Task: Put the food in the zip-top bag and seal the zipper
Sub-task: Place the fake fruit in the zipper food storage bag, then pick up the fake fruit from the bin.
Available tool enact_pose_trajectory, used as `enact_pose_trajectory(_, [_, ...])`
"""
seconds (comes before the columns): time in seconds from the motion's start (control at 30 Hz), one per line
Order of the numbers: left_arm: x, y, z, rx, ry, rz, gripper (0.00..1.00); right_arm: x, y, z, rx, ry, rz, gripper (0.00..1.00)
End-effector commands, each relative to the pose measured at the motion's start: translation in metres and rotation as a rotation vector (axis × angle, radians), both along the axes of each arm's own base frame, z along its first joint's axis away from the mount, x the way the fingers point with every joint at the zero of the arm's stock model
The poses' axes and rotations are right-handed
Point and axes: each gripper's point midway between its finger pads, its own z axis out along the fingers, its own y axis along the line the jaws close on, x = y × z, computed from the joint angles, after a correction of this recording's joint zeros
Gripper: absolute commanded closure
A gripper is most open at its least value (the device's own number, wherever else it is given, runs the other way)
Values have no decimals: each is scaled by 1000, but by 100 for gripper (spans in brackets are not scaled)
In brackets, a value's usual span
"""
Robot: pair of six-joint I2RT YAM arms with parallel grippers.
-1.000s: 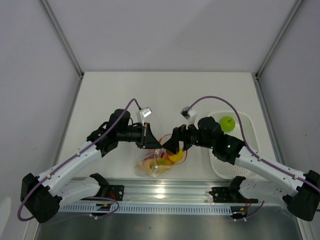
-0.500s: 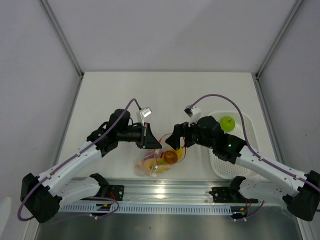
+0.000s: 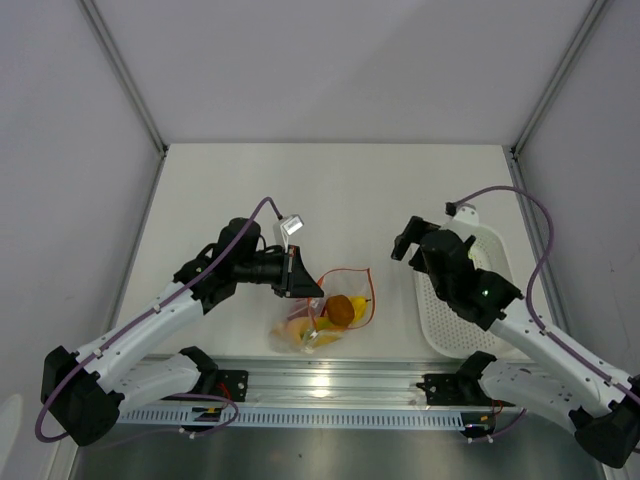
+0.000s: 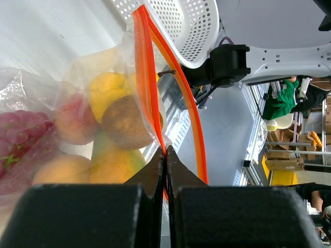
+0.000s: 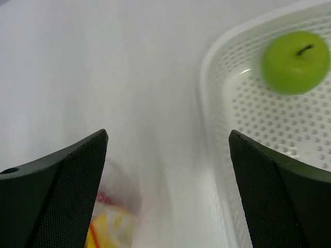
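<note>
The zip-top bag (image 3: pixel 322 318) lies at the near middle of the table, its mouth held up and open. My left gripper (image 3: pixel 303 285) is shut on the orange-red zipper (image 4: pixel 146 77) at one corner of the mouth. Inside the bag are an orange round fruit (image 3: pixel 340 310), yellow fruits (image 4: pixel 111 93) and red grapes (image 4: pixel 20 129). My right gripper (image 3: pixel 408 240) stands open and empty over the bare table, between the bag and the tray. A green round fruit (image 5: pixel 295 62) lies in the tray; my right arm hides it in the top view.
The white perforated tray (image 3: pixel 497 262) sits at the right, its rim (image 5: pixel 207 77) just right of my open right gripper (image 5: pixel 167 133). A metal rail (image 3: pixel 330 385) with both arm bases runs along the near edge. Grey walls enclose the table.
My right gripper has opened wide and drawn back from the bag's mouth to the right toward the tray, leaving the orange fruit in the bag. The left gripper has kept its hold.
</note>
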Motion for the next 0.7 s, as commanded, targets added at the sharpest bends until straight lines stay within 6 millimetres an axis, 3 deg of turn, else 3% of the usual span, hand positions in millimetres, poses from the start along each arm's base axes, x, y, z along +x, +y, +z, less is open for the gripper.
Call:
enact_pose_trajectory(0.0, [3, -3, 14, -46, -37, -15, 99, 2, -64, -10, -47, -21, -306, 1])
enact_pose_trajectory(0.4, [2, -3, 12, -46, -30, -19, 99, 22, -151, -71, 37, 106, -651, 2])
enact_pose_trajectory(0.5, [2, -3, 12, -43, -32, -18, 99, 32, -155, -86, 46, 157, -647, 2])
enact_pose_trajectory(0.67, [2, -3, 9, -38, -27, -18, 99, 59, -157, -91, 86, 159, -585, 1])
